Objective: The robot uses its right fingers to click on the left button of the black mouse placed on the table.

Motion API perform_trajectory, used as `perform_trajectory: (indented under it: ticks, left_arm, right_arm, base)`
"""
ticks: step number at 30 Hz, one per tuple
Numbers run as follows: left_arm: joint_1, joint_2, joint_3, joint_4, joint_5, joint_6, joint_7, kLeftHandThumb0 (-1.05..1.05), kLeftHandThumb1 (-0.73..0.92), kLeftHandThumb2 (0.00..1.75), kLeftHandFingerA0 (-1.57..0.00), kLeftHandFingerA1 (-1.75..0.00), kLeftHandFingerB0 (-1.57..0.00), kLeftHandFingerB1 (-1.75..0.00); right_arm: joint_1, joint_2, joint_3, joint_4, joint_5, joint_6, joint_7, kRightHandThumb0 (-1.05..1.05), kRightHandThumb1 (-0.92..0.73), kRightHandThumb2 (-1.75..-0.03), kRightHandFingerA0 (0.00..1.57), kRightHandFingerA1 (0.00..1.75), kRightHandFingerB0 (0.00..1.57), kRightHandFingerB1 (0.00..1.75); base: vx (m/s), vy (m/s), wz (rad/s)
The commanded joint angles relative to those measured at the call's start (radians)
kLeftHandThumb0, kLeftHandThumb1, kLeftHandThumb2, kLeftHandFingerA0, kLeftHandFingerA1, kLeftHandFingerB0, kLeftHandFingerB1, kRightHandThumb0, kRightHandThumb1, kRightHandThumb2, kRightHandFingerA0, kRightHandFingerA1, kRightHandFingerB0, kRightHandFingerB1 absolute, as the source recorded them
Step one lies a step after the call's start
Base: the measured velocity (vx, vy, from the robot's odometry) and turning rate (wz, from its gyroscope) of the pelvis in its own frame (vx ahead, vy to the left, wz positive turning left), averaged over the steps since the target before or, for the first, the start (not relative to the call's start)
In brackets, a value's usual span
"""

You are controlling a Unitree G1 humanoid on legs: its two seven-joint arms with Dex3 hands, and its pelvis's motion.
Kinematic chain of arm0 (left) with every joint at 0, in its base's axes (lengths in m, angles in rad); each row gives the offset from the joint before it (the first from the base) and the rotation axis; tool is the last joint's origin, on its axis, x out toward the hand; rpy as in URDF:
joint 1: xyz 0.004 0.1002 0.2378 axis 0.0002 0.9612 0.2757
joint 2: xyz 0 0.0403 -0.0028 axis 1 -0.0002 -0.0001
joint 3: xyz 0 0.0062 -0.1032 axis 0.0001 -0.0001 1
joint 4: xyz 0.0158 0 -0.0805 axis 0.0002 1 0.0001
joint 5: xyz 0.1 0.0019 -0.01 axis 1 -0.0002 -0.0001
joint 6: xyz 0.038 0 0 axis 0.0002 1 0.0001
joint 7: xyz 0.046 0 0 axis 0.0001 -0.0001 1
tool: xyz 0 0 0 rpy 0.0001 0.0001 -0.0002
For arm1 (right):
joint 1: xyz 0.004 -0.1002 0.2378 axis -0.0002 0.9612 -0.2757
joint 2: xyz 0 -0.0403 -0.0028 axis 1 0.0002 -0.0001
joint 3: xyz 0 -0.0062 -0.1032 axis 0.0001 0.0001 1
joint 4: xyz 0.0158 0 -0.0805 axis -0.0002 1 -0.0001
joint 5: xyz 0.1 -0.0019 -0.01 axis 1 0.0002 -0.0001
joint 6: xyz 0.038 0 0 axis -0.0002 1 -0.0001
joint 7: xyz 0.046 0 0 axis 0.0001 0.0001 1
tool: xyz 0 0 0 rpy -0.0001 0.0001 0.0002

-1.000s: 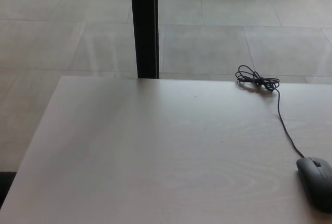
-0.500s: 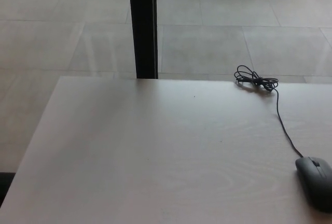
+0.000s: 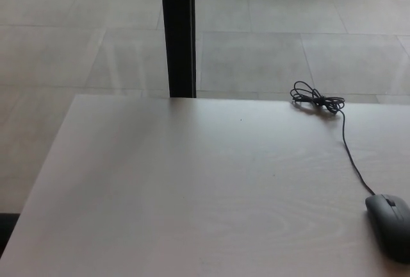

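Observation:
A black mouse (image 3: 391,224) lies at the right edge of the pale wooden table (image 3: 192,193), partly cut off by the picture's border. Its thin black cable (image 3: 350,155) runs from the mouse's front toward the far edge and ends in a coiled bundle (image 3: 316,99). Neither of my hands shows in the head view.
A black vertical post (image 3: 179,32) stands behind the table's far edge, left of centre. Grey tiled floor (image 3: 256,46) lies beyond and to the left of the table. A dark object (image 3: 5,226) peeks in at the lower left corner.

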Motion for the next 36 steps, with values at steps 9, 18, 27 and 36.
perform_trajectory:
  ticks: [9,18,27,36]
  left_arm:
    - [0.011,0.007,0.002,0.002,-0.011,0.002,-0.007,-0.92,0.83,1.22,-0.52,-0.71,-0.32,-0.54]
    - [0.006,0.008,-0.004,0.006,-0.01,0.001,-0.001,-0.95,0.85,1.24,-0.6,-0.75,-0.34,-0.54]
    - [0.005,0.012,-0.009,0.005,-0.004,0.019,0.013,-0.79,0.92,0.74,-0.65,-0.67,-0.35,-0.42]
    - [0.007,0.016,0.001,0.006,-0.013,0.018,0.022,-0.57,0.78,0.63,-0.55,-0.65,-0.36,-0.46]
  right_arm:
    - [0.038,-0.027,0.048,0.009,0.044,-0.061,0.01,-0.71,-0.8,-1.01,0.44,0.57,0.11,0.4]
    - [0.046,-0.041,0.082,0.019,0.044,-0.086,0.003,-0.66,-0.89,-0.71,0.47,0.47,0.14,0.29]
    - [0.072,-0.061,0.138,0.031,0.032,-0.117,0.029,-0.62,-0.75,-0.94,0.46,0.56,0.13,0.4]
    - [0.07,-0.067,0.144,0.033,0.055,-0.09,0.027,-0.3,-0.56,-0.98,0.49,0.65,0.02,0.44]
  base:
    - [0.0,0.0,0.0]
    - [0.0,0.0,0.0]
    - [0.0,0.0,0.0]
    - [0.0,0.0,0.0]
